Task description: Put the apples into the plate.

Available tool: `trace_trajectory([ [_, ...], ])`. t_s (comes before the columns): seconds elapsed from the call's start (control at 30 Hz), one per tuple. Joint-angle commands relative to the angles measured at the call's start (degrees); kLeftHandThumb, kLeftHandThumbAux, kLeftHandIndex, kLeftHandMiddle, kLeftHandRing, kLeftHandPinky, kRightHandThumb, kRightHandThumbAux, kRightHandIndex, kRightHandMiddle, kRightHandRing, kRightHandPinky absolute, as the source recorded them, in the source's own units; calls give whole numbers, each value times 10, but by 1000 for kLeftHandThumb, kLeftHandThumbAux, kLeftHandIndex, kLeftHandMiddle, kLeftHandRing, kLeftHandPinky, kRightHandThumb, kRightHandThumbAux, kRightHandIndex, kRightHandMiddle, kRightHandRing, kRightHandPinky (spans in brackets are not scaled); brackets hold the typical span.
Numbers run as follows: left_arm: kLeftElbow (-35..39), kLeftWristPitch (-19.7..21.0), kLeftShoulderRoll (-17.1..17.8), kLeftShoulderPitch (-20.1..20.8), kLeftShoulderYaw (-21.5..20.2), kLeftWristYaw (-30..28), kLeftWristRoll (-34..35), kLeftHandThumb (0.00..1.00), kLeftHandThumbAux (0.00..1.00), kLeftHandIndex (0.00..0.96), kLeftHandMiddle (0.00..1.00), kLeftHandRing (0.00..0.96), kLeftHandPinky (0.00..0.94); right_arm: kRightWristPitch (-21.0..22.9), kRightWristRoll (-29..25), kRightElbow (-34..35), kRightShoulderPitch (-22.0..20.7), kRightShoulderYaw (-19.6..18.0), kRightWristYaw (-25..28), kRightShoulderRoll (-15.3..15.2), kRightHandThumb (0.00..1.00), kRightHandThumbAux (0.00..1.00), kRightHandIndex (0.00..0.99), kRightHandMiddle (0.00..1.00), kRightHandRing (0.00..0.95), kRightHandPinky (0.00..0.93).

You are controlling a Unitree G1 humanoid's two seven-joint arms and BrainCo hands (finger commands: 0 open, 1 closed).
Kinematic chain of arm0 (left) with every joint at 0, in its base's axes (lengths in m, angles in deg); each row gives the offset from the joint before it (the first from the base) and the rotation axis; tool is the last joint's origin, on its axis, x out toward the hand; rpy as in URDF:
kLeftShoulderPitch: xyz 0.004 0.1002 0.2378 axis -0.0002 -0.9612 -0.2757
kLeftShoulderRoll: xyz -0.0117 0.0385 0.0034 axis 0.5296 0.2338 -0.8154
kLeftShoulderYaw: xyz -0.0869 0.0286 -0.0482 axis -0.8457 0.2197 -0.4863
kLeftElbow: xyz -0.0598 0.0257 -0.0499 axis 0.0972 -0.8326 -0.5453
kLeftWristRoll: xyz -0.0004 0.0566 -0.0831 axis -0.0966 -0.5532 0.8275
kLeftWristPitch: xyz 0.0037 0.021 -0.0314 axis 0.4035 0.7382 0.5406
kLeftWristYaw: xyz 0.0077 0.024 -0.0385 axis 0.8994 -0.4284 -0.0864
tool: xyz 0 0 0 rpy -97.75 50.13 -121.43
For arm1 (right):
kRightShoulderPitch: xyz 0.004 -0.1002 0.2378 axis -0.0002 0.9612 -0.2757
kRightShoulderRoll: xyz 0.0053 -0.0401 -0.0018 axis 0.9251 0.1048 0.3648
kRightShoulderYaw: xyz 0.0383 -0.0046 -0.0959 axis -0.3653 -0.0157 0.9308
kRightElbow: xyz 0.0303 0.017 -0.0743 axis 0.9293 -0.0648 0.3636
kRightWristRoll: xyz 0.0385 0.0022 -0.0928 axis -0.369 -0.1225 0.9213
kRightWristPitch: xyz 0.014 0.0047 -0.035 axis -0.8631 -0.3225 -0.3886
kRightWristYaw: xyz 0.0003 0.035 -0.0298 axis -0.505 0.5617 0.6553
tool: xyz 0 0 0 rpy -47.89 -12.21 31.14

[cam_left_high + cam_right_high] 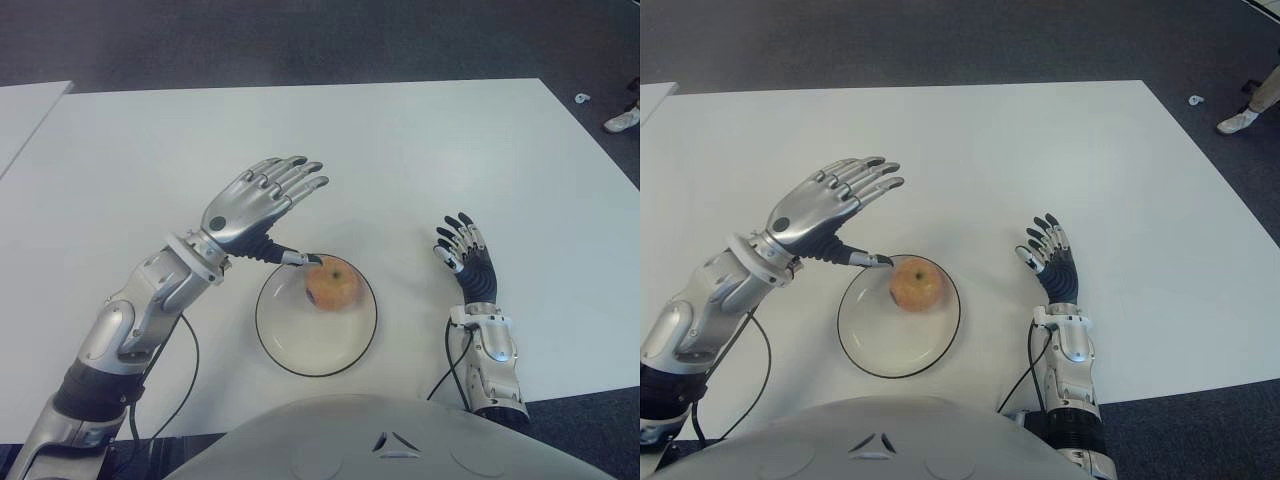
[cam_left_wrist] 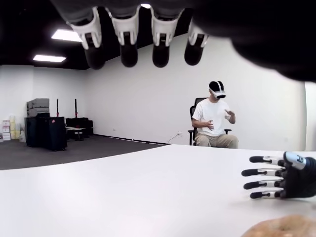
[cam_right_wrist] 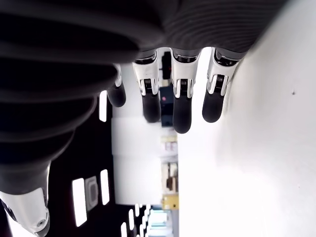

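White bench, broad and rectangular, with dark carpet floor beyond its far edge. Plate: round, white, thin dark rim, set near the bench's front edge, between the two hands. Apple: one, yellow-orange with a reddish blush, stem dimple upward, lying inside the plate toward its far rim. Left hand: above the bench just beyond the plate's far-left rim, back of the hand up, four fingers extended and slightly fanned, holding nothing; the thumb reaches out over the plate rim with its tip right at the apple's left side, contact not discernible. Right hand: to the right of the plate and apart from it, fingers straight and slightly spread, holding nothing; its wrist view shows the fingers extended beside the white surface. Person: seated on a chair past the bench's right side, wearing a headset and a white shirt, visible in the left wrist view.
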Motion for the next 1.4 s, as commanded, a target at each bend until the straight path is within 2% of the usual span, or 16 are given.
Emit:
trace_trajectory([
  [0.03,-55,-22,-5,-55,-29,36,39,131,178,0,0,0,0,40,2,-62,38,9,3,13,225,633,58,160,195,207],
  [0.07,-75,-30,-14,-67,-36,54,53,93,191,0,0,0,0,39,1,-61,38,9,4,13,228,633,58,160,195,209],
  [0.13,-87,-38,-59,-101,-57,99,100,46,222,0,0,0,0,39,-2,-60,39,8,6,13,233,633,56,160,194,208],
  [0.3,-108,-65,-121,-135,-78,168,149,16,274,0,0,0,26,40,-4,-59,40,4,9,10,241,637,53,160,194,209],
  [0.4,-141,-90,-148,-150,-90,212,158,57,300,14,28,21,60,40,-6,-62,39,2,11,7,243,637,53,160,195,211],
  [0.5,-161,-97,-173,-163,-94,232,172,114,327,59,63,50,83,39,-10,-69,34,-1,16,4,238,635,54,156,193,209],
  [0.7,-166,-92,-228,-192,-85,227,233,170,375,129,111,85,108,37,-13,-74,28,-3,23,2,245,633,55,152,188,210],
  [0.93,-162,-50,-282,-228,-78,185,349,200,495,141,130,113,152,36,-15,-60,29,1,25,8,238,622,61,153,186,205],
  [1.4,-134,39,-330,-230,-79,169,394,156,609,119,172,174,192,12,-21,-74,24,2,36,9,196,584,73,146,166,198],
])
